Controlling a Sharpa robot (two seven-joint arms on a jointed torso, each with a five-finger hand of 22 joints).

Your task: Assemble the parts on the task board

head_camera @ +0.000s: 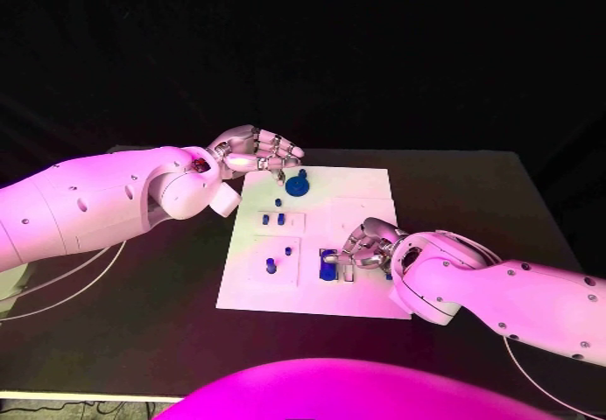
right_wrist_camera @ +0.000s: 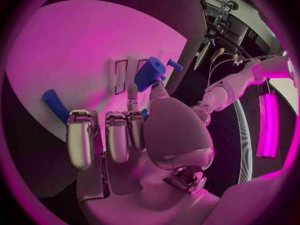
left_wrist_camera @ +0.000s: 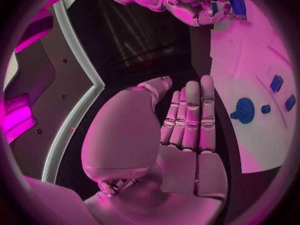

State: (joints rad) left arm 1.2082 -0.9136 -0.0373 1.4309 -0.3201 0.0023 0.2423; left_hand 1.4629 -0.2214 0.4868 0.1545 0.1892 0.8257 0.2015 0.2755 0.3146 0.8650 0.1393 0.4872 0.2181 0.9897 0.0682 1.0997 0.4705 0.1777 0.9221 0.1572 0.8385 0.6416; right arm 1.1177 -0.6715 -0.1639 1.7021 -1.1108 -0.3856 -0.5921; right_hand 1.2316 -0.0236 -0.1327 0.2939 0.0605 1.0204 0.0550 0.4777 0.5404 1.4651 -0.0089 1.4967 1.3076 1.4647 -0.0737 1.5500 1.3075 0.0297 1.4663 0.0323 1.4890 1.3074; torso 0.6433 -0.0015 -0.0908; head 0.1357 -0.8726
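Head view, one white task board (head_camera: pixel 360 188) noted on the bench (head_camera: pixel 480 192), left robot hand (head_camera: pixel 259 150) released, fingers extended, right robot hand (head_camera: pixel 366 245) grasping one blue cylindrical part (right_wrist_camera: pixel 149 73).

Both arms were built of smooth, rounded white shells, dotted with small dark screw holes and split by seams at the joints. Thin pale cables trailed from beneath each arm. The left robot hand (head_camera: pixel 257 150) and the right robot hand (head_camera: pixel 366 246) were silver metal, with segmented fingers and a broad, bulging thumb housing, small fasteners showing at the wrist.
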